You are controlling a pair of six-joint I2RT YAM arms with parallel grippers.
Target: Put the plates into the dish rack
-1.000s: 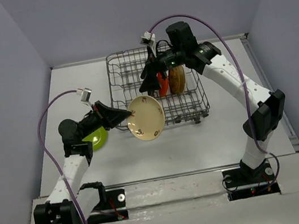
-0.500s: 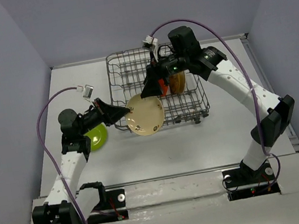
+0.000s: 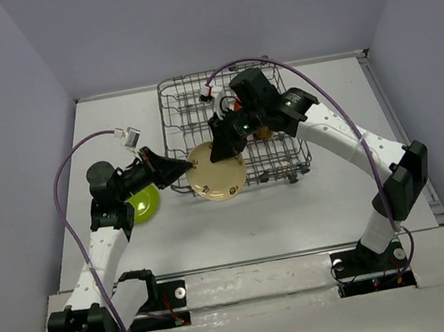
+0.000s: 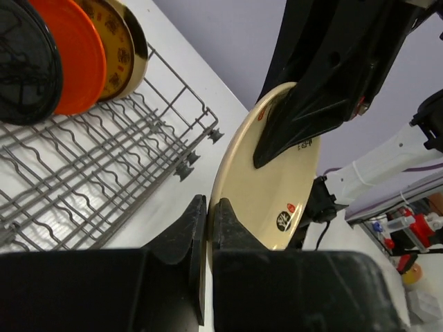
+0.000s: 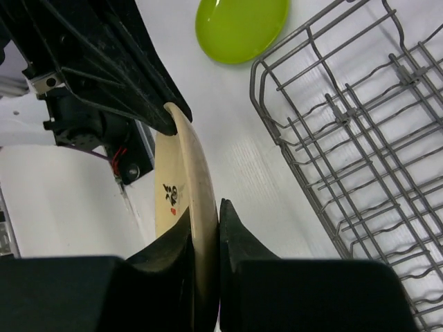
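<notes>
While top view blurs both grips, wrist views show left claw (image 4: pixel 210 211) and right claw (image 5: pixel 206 225) each pinching cream plate (image 3: pixel 216 173) rim (left and far edges) over tabletop (image 3: pixel 257 220) at dish rack (image 3: pixel 283 164) near-left corner; lime plate (image 5: pixel 242 28) lies flat further left.

Left arm is stretched rightward, elbow low; left gripper (image 3: pixel 192 169) is clamped on the plate (image 3: pixel 217 177) at its left rim. Right arm is arched inward; right gripper (image 3: pixel 221 150) is pinched on the same plate's far rim.
</notes>
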